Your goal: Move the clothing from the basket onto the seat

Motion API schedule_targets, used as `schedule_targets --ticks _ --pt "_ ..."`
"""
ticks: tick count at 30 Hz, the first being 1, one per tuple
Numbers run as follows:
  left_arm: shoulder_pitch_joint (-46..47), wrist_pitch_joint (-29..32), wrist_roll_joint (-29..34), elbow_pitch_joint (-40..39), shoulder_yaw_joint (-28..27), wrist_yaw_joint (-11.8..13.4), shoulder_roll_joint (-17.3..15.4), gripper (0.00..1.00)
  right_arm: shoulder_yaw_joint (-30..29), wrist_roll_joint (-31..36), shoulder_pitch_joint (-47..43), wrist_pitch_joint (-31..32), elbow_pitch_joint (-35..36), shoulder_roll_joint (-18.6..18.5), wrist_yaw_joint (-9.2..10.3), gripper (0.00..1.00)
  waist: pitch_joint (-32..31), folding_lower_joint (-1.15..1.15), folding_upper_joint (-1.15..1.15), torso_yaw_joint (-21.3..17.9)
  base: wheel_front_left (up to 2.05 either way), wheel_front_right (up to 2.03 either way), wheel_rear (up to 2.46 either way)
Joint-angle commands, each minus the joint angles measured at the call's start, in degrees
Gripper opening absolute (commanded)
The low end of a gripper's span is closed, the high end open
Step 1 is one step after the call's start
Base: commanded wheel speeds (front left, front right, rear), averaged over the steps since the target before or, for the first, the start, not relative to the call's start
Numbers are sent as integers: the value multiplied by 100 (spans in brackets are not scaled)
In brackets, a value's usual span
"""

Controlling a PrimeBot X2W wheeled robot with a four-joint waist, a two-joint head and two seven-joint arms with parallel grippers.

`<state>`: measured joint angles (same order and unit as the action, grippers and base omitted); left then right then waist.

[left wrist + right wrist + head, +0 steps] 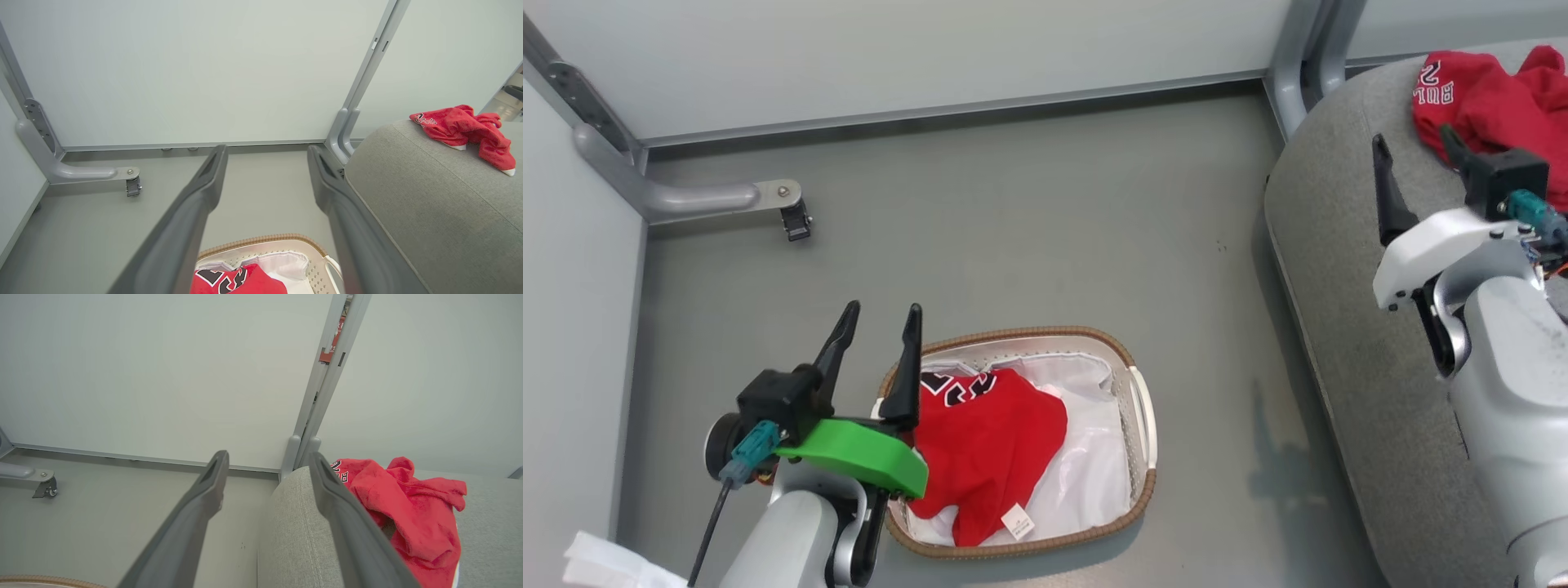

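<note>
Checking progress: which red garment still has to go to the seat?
The red garment with the black 23, lying in the basket; the other red garment already lies crumpled on the grey seat.

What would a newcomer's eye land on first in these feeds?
The bright red against all the grey: one red jersey lies in the white basket on the floor, and a second red garment sits crumpled on the grey seat at the right. Next, the two grippers, both open and empty: the left gripper at the basket's left end, the right gripper over the seat near the garment there.
</note>
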<state>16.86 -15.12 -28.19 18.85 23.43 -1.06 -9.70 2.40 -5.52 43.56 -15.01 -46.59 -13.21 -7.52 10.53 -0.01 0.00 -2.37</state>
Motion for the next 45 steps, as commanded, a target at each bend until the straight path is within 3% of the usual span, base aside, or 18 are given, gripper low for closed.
schedule_targets --ticks 1,10,16,22,45 --pt "-187 -4 62 -16 -139 -34 39 100 -56 -13 -287 -23 212 48 7 100 -217 1 0 199 0 0 0" --pt "-887 -5 294 -116 -802 -90 237 100 -266 170 -1815 -17 1701 829 6 100 -449 1 0 272 0 0 0" --pt "-1172 -5 453 -161 -1026 -184 348 100 -435 151 -2752 -18 2448 1015 6 100 -562 1 0 323 0 0 0" --pt "-1387 -5 558 -238 -1168 -228 487 100 -159 -167 -3437 -18 2938 1018 6 100 -654 1 0 326 0 0 0" --pt "-1648 -5 688 -187 -1382 -383 630 100 81 -468 -3952 -19 3131 1021 6 100 -804 1 0 311 0 0 0"
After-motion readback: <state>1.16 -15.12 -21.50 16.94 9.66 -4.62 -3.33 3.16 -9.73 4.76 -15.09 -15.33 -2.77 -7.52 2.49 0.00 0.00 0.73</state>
